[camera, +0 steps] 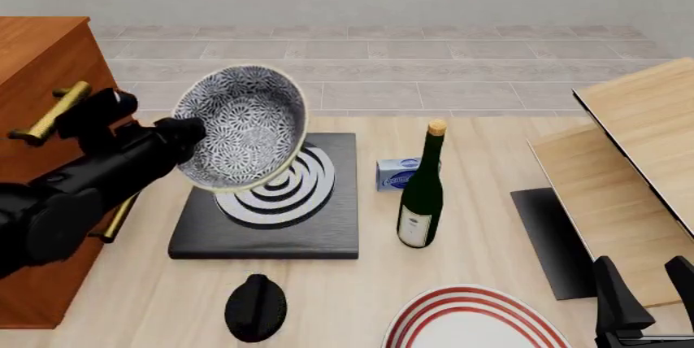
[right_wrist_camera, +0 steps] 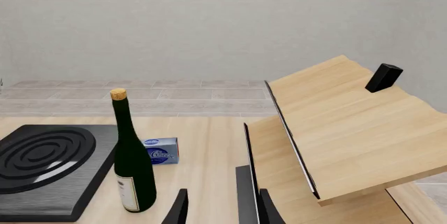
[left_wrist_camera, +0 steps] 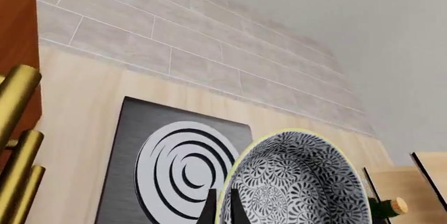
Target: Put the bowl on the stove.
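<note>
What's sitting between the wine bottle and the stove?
A small blue box, behind the direct line; the front view shows it in the gap between the stove and the wine bottle. The table there is otherwise bare wood.

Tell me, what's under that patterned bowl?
Under the lifted bowl lies the stove, its ring burner partly showing. The bowl covers the burner's far left part.

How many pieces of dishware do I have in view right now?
2. The bowl is held tilted above the stove by the left gripper; a red-ringed plate lies at the table's near edge, partly cut off.
</note>
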`<state>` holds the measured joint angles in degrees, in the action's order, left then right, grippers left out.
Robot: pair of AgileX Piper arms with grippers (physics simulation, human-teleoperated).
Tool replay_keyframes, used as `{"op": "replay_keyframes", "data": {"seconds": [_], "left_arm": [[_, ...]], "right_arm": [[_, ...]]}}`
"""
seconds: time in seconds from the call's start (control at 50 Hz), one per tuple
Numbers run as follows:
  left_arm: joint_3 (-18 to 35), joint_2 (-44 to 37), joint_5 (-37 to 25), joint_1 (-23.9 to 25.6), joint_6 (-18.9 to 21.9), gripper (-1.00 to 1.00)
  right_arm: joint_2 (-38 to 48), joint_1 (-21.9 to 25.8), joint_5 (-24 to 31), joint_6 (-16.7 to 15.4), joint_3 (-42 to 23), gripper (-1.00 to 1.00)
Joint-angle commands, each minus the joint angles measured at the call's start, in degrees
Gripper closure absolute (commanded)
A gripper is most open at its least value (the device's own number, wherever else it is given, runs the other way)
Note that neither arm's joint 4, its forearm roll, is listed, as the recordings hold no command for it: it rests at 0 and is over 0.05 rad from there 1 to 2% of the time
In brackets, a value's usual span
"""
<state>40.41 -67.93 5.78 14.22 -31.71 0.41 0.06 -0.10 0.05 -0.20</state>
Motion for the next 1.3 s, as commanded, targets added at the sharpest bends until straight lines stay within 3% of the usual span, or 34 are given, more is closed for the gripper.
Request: {"op": "replay_keyframes", "data": {"seconds": [0.02, 0.7, 1.3], "left_arm": [[2.89, -5.26, 1.56, -0.57, 1.05, 1.00], [6.70, -14.63, 3.49, -0.36, 5.19, 1.00], [7.53, -19.57, 6.35, -1.68, 3.68, 1.00]], "right_arm": [[0.00, 0.01, 0.00, 0.00, 0.00, -1.00], [0.00, -0.01, 0.00, -0.01, 0.00, -1.00], [0.00, -0.01, 0.00, 0.01, 0.00, -1.00]]}}
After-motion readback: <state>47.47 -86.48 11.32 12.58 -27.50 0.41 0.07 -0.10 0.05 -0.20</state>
